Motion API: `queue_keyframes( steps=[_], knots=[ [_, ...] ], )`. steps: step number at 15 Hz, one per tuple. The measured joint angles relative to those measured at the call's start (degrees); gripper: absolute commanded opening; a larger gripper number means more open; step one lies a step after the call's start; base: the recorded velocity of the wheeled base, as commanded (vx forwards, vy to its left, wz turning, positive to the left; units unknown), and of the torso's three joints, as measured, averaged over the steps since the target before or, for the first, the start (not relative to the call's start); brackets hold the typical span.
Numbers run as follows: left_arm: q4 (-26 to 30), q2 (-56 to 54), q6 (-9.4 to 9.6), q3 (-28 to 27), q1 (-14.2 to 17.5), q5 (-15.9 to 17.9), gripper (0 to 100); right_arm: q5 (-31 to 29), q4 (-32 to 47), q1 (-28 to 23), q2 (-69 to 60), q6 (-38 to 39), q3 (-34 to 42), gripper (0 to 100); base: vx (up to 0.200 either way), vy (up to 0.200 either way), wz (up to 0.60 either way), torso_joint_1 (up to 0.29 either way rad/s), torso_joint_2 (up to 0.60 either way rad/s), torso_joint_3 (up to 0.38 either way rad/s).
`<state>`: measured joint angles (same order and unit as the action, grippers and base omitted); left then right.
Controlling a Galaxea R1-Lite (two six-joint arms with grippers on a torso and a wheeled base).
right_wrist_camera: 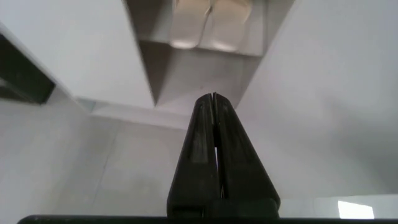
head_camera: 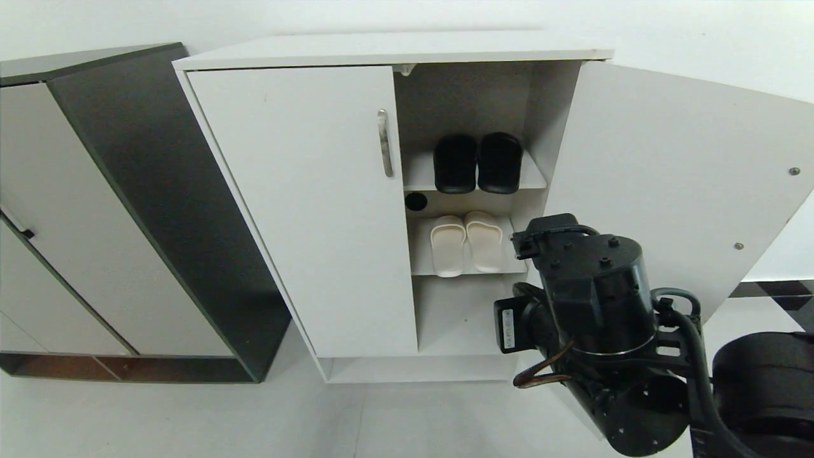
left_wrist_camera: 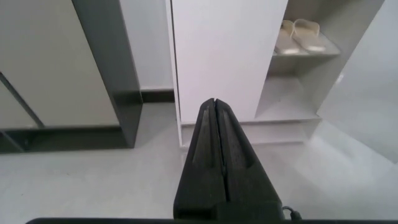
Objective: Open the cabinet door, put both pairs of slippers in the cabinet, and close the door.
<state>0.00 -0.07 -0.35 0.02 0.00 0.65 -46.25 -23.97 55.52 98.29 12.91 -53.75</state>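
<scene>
Status: roughly two thirds through, judging from the layout. Seeing cabinet (head_camera: 394,49) with right door (head_camera: 674,184) swung wide open and left door (head_camera: 305,210) shut. Counting both pairs inside already: black slippers (head_camera: 477,163) side by side on upper shelf (head_camera: 420,181), white slippers (head_camera: 466,244) side by side on the shelf just below. So opening and loading look done. Reading left gripper (left_wrist_camera: 214,106) as fingers pressed together, holding nothing, hanging low over floor (head_camera: 191,420) in front of the shut left door. Same for right gripper (right_wrist_camera: 214,99): fingers together, nothing clamped, sitting near the open compartment below the white pair, with the open door just beside it. Leaves only the closing step. Probably means getting the right arm round to the outer face of the open door and pushing it home. Worth checking overhang first: white pair sits close to the shelf's front lip, seems within the door line, can't confirm from these angles. Ignoring grey cabinet (head_camera: 127,203) further left, not part of the job.
</scene>
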Motion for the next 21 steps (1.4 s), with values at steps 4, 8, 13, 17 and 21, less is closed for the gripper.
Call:
queue_keyframes(
  steps=[4,8,13,17,21],
  knots=[
    [-0.1,0.0,0.02,0.0,0.0,0.0,0,0.0,-0.2,0.1,0.0,0.0,-0.1,0,0.0,0.0,0.0,0.078,-0.52,-0.354],
    [-0.1,0.0,0.02,0.0,0.0,0.0,0,0.0,-0.1,0.1,0.0,0.0,0.0,0,0.0,0.0,0.0,0.126,-0.47,-0.338],
    [-0.1,0.0,-0.02,0.0,0.0,0.0,0,-0.1,-0.1,0.1,0.0,-0.1,0.0,0,0.0,0.0,0.0,0.163,-0.48,-0.32],
    [-0.1,0.0,-0.05,0.0,0.0,0.0,0,0.9,-0.1,0.1,0.0,-0.1,0.0,0,0.0,0.0,0.0,0.193,-0.51,-0.309],
    [-0.1,0.0,-0.02,0.0,0.0,0.0,0,1.0,0.0,0.1,0.0,-0.1,0.0,0,0.0,0.0,0.0,0.214,-0.52,-0.311]
  ],
)
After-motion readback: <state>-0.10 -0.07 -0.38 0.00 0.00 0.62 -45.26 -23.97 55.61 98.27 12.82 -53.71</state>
